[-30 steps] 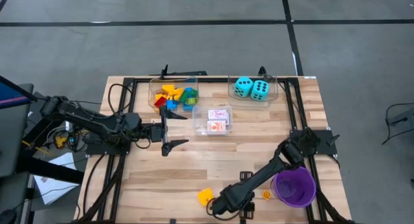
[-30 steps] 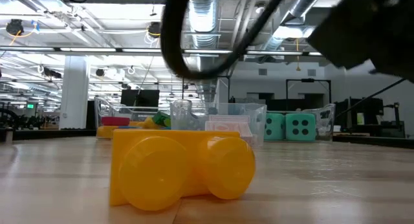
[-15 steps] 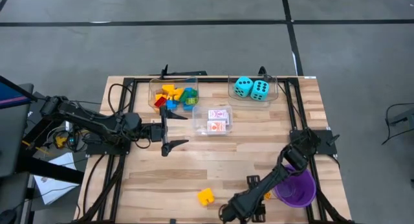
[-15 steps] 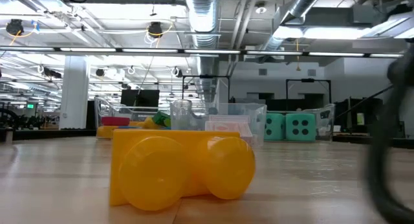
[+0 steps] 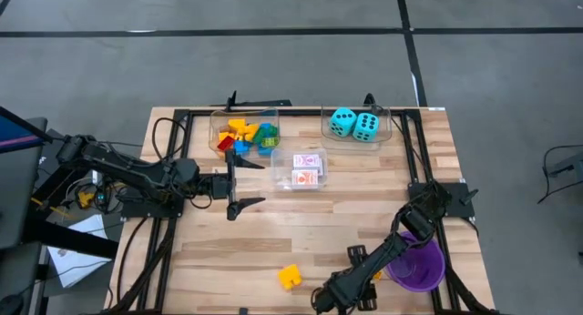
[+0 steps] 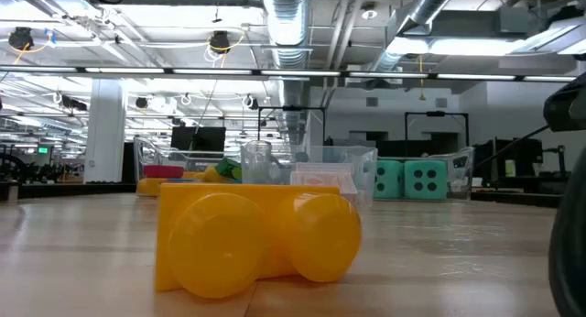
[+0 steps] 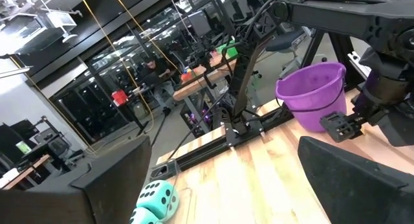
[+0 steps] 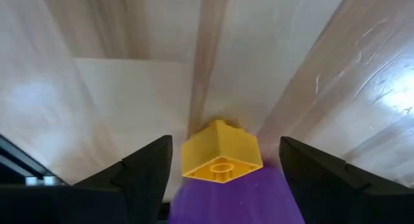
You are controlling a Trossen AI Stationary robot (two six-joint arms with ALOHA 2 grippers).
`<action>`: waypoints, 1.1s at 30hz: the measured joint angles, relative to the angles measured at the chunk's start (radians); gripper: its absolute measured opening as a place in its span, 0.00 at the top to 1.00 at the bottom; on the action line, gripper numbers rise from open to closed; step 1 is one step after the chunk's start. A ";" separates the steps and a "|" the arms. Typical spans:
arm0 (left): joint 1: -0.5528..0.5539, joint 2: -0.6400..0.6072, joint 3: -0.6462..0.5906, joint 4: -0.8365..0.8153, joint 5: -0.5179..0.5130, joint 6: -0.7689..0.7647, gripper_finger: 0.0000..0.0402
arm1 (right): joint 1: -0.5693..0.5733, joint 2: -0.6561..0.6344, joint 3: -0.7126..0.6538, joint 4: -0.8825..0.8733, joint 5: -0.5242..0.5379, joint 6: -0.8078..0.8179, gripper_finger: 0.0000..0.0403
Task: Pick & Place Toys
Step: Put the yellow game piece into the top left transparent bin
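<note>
Counts, high view:
- Turquoise dice: two, side by side in one clear bin.
- Clear bins: three.
- Card packs: two, one red-and-white, one purple-and-white, in middle bin.
- Brick pile in left bin: yellow, red, blue, green, orange pieces; exact number cannot be told.
- Loose yellow bricks on bare table: two, second small one beside cup.
- Purple cup: one.
- Robot arms: two.
</note>
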 joint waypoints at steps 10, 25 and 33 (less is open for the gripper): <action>0.000 0.000 0.000 0.000 0.003 0.000 0.04 | 0.020 0.000 -0.065 0.000 -0.013 -0.053 0.31; 0.000 0.000 0.000 0.000 0.002 0.000 0.04 | 0.019 0.000 -0.065 0.019 -0.024 -0.072 0.56; 0.000 0.000 0.000 -0.001 0.002 0.000 0.04 | 0.018 -0.001 -0.064 0.022 -0.022 -0.079 0.69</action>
